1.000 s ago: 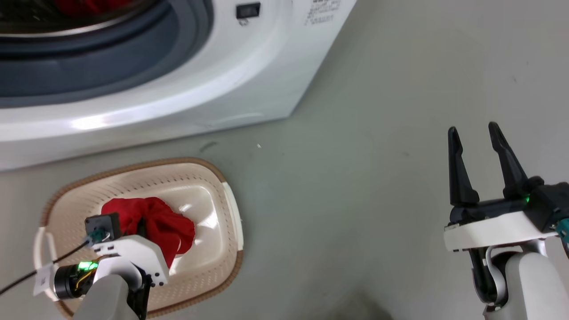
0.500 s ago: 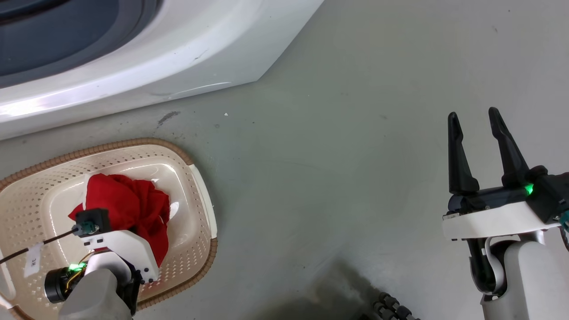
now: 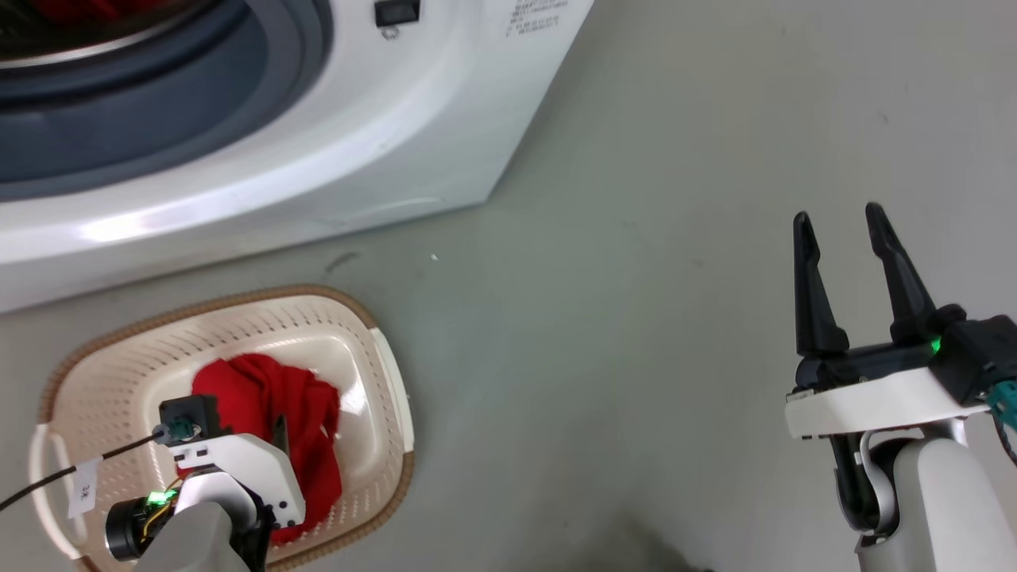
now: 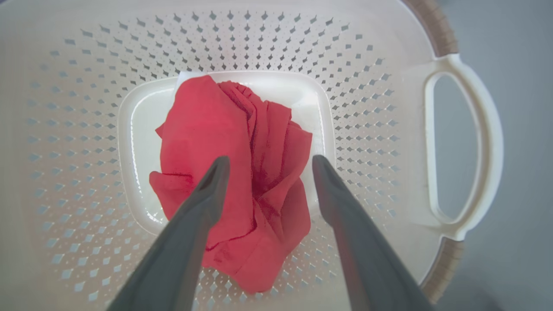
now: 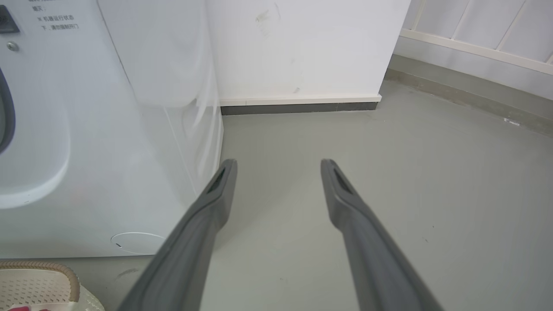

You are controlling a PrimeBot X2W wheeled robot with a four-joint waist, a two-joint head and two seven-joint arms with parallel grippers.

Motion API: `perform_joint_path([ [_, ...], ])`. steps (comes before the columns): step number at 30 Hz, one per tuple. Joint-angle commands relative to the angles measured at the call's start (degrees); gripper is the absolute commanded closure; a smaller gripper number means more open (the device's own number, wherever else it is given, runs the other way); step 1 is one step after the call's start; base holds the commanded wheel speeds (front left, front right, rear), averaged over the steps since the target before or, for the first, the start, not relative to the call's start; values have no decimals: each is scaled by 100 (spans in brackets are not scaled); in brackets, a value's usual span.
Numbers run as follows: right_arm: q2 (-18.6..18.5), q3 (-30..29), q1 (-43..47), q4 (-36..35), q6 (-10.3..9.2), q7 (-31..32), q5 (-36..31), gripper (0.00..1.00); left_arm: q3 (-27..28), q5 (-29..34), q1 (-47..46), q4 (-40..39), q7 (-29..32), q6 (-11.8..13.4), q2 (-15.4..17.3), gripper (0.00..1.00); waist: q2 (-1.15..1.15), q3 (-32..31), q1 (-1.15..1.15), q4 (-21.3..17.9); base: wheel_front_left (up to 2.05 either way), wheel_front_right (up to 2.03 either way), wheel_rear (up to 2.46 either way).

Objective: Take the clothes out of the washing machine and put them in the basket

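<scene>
**Basket** (image 3: 238,306): on the floor (image 3: 636,318) at your lower left, just in front of the washer. Holds one item.

**Garment** (image 4: 207,129): plain red, crumpled in a heap on the basket's bottom, with nothing gripping it. Expect it to be soft, light and limp, so it will drape and trail rather than keep a shape. You need not take hold of it again.

**Left gripper** (image 4: 268,162): over the basket, pointing down at the garment. Fingers spread, nothing between them.

**Washer** (image 3: 357,159): top left of your head view, its grey gasket (image 3: 159,119) exposed.

**Drum load** (image 3: 103,6): a sliver of red at the head view's top edge. It is probably another garment, though too little shows to be sure.
- Handling: judge it to be the same stuff, soft and liable to drag on the gasket lip.
- Where to hold: pinch a bunched fold or thick ridge, not a flat single layer. Lift high so the tail clears both the gasket and the basket rim.

**Right gripper** (image 3: 837,213): far right, above the floor, well apart from the washer and basket. Fingers spread, holding nothing.
</scene>
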Motion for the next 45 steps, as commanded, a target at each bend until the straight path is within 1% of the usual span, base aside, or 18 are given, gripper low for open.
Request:
perform_joint_path([
  [1, -1, -9, 60, 47, -2, -10, -57, 0, -6, 23, 81, -16, -82, 1, -53, 0, 0, -331, -1, 145, 0, 0, 0],
  [5, -1, -25, 188, 100, -2, -11, -41, 0, -19, 17, 249, -161, -218, 3, -148, 0, 0, -728, -1, 308, 0, 0, 0],
  [8, -1, -74, 279, 144, -2, -1, -101, 0, 16, 21, 381, -452, -254, 45, -221, 0, 0, -987, -1, 422, 0, 0, 0],
  [13, -2, -169, 455, 112, -2, 84, -186, 0, 154, 143, 847, -1487, -255, 191, -318, 0, 0, -1360, -1, 602, 0, 0, 0],
  [18, -2, -232, 648, 25, -2, 223, -270, 0, 343, 358, 1233, -2576, -251, 323, -426, 0, 0, -1641, -1, 698, 0, 0, 0],
  [24, -1, -237, 849, -108, -2, 357, -277, 0, 538, 697, 1562, -3803, -251, 446, -434, 0, 0, -1939, -1, 691, 0, 0, 0],
  [27, -1, -251, 914, -176, -2, 387, -233, 0, 643, 801, 1614, -4308, -251, 458, -418, 0, 0, -2012, -1, 654, 0, 0, 0],
  [29, 0, -248, 963, -203, -2, 407, -211, 0, 648, 898, 1500, -4505, -250, 434, -349, 0, 0, -2016, -1, 614, 0, 0, 0],
  [32, 0, -213, 945, -254, -2, 402, -140, 0, 643, 961, 1154, -4520, -251, 337, -177, 0, 0, -1939, -1, 519, 0, 0, 0],
  [35, -1, -191, 892, -247, -2, 363, -66, 0, 616, 975, 731, -4342, -158, 227, 26, 0, 0, -1794, -1, 388, 0, 0, 0],
  [41, 1, -176, 783, -146, -2, 231, 120, 0, 533, 1054, -352, -3793, 284, 34, 525, 0, 0, -1425, -1, 79, 0, 0, 0],
  [45, 2, -99, 656, -36, -2, 138, 222, 0, 489, 1055, -1044, -3260, 679, -79, 862, 0, 0, -1188, -1, -150, 0, 0, 0],
])
